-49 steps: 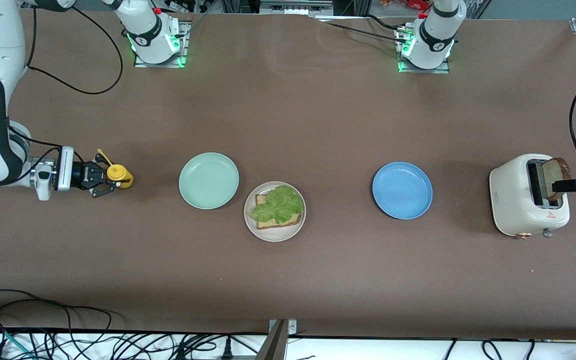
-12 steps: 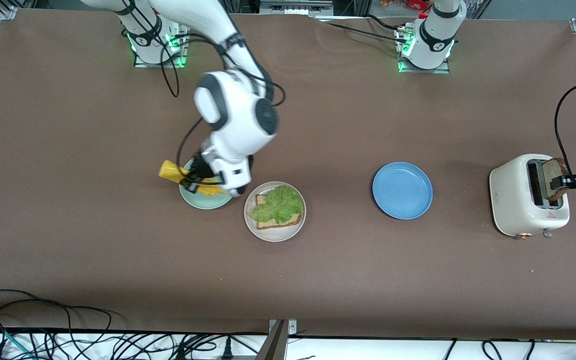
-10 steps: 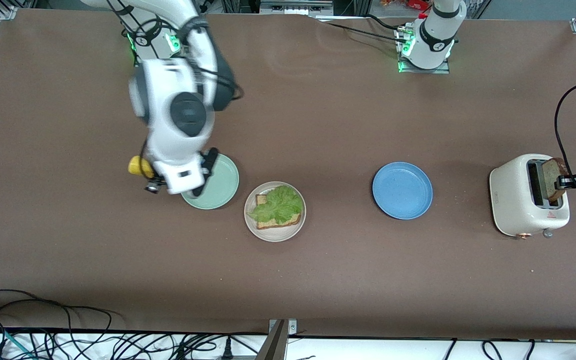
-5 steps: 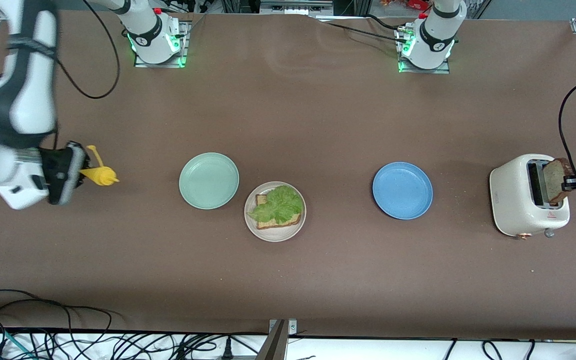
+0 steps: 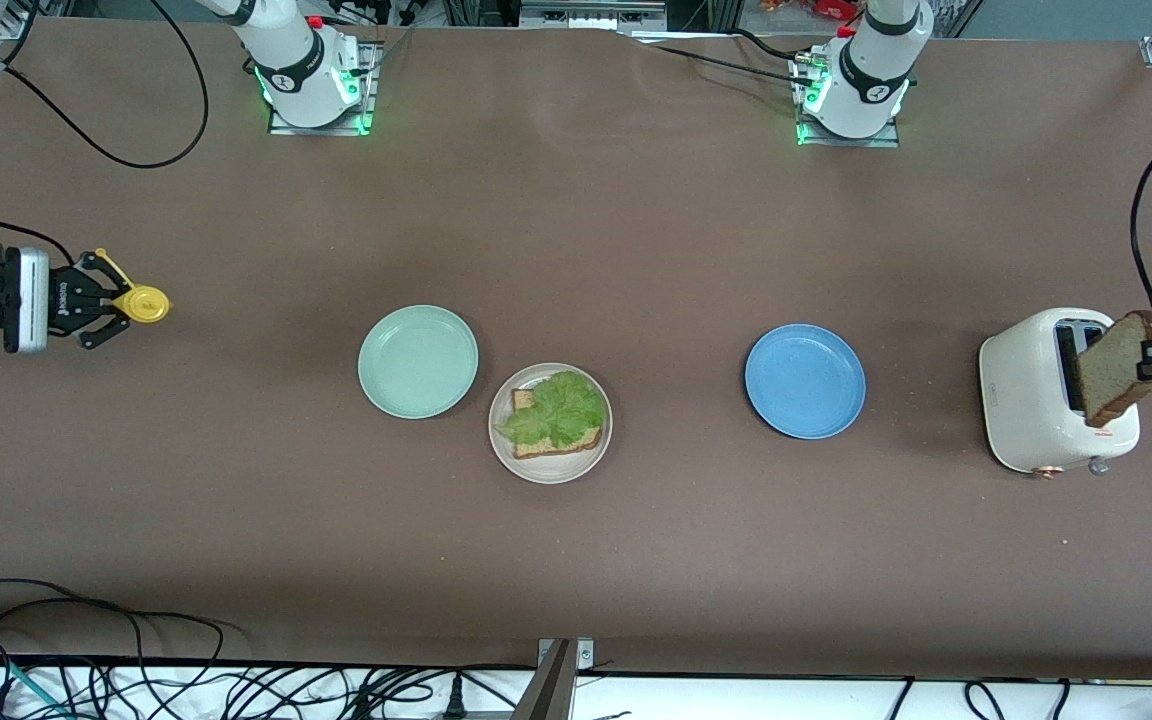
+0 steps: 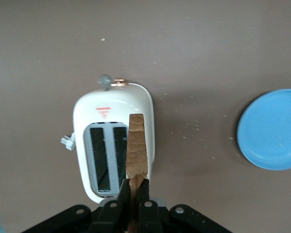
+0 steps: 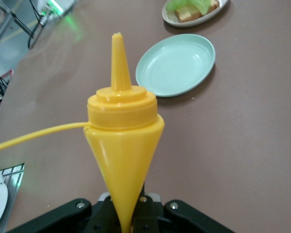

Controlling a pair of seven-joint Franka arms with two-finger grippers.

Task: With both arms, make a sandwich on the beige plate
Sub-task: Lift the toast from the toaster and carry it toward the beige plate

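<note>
Sandwich-in-progress [image 5: 551, 424] first: one square slice of brown-crusted, speckled wholegrain bread lying flat with a ruffled green lettuce leaf [image 5: 558, 408] draped over most of it, one crust corner poking out. It sits on the round, shallow, pale beige plate [image 5: 500, 444], near the middle of the desk [image 5: 576, 560] and closer to its front-camera edge than the neighbouring plates. No top slice on it yet.

Just beside that plate, toward the right arm's end, lies a round mint-green plate [image 5: 417, 361]. Toward the left arm's end, well apart, is a round blue plate [image 5: 804, 380], with pale crumbs scattered on the desk around it.

At the left arm's end stands a cream-white two-slot toaster [image 5: 1031, 400]. Over it hangs the left claw [image 6: 134, 187], fingers pinched tight on a second brown wholegrain bread slice [image 5: 1114, 368], which is up out of the slots and tilted.

At the right arm's end, the right claw [image 5: 108, 301] is clamped on a yellow plastic squeeze bottle [image 5: 144, 303] with a pointed nozzle and tethered cap, held over the desk with the nozzle aimed toward the plates.
</note>
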